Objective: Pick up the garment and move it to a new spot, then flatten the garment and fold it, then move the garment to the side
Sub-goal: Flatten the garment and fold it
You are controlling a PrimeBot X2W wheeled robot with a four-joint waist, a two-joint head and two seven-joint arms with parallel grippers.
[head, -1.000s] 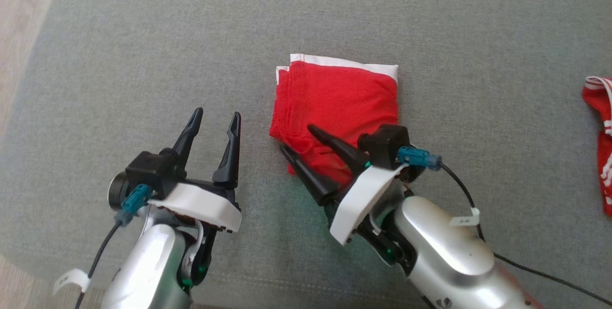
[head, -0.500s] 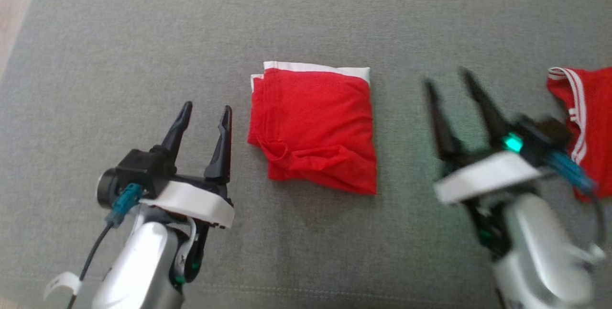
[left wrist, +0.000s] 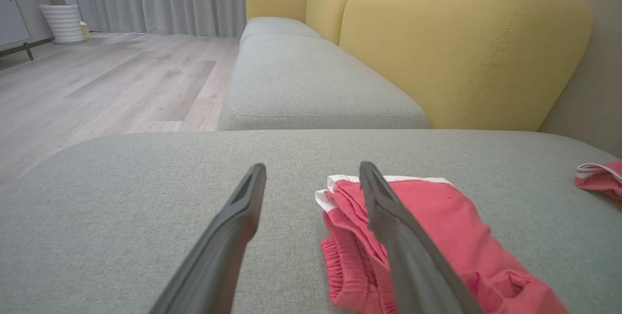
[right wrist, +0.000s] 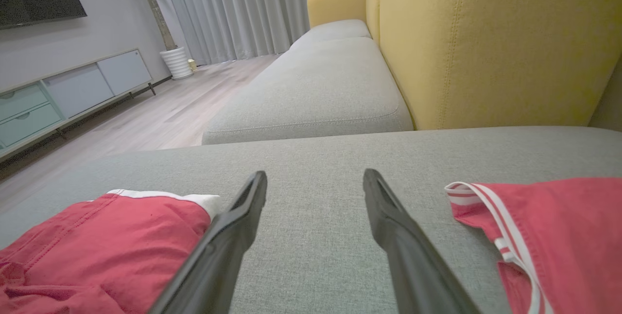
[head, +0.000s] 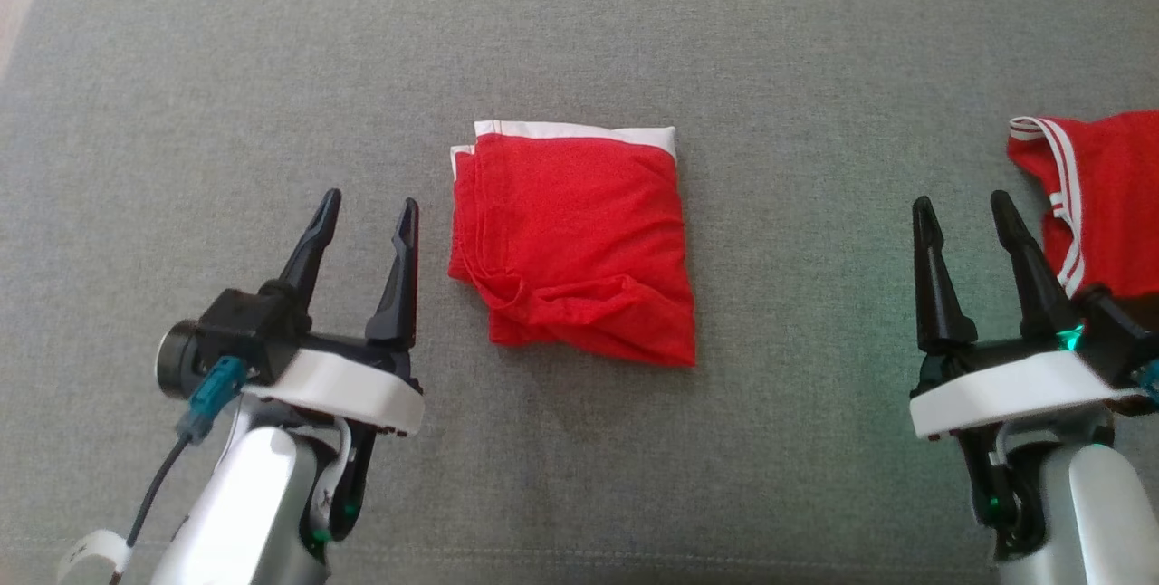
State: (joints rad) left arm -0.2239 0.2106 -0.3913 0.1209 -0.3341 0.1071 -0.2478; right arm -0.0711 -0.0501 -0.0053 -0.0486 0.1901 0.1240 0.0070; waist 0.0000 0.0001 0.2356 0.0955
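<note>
Presently both empty. Left gripper [head: 371, 198] spread, just left of the folded red garment [head: 570, 241]; right gripper [head: 960, 200] spread, well to its right. Garment lies mid-cushion on the grey sofa seat [head: 634, 23], touching neither. Striped red cloth [head: 1109, 196] sits beyond the right gripper.

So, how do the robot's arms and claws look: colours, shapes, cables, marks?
The left claw and the right claw each have two long, dark, pointed fingers on a white curved plate, above a silver forearm. A teal connector with a black cable sits on the left one; the cable carries a white tag. A green light glows at the right claw's base.
</note>
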